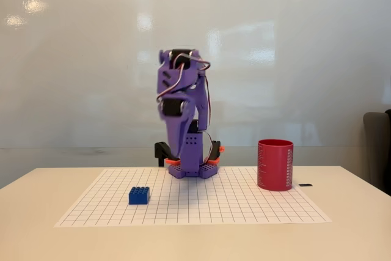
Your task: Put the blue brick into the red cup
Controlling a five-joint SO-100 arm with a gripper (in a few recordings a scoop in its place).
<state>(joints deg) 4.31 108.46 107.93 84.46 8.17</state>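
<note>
The blue brick (139, 195) lies studs-up on the white grid mat, front left of the arm. The red cup (275, 164) stands upright at the mat's right edge, with white markings down its left side. The purple arm is folded over its base at the back of the mat. Its gripper (182, 158) points down just above the base, well behind and to the right of the brick. The fingers read as one tapering piece with no gap and nothing held between them.
The white grid mat (195, 203) covers the middle of a pale table (36, 230). A small black object (305, 184) lies right of the cup. A dark chair (379, 151) stands at the right edge.
</note>
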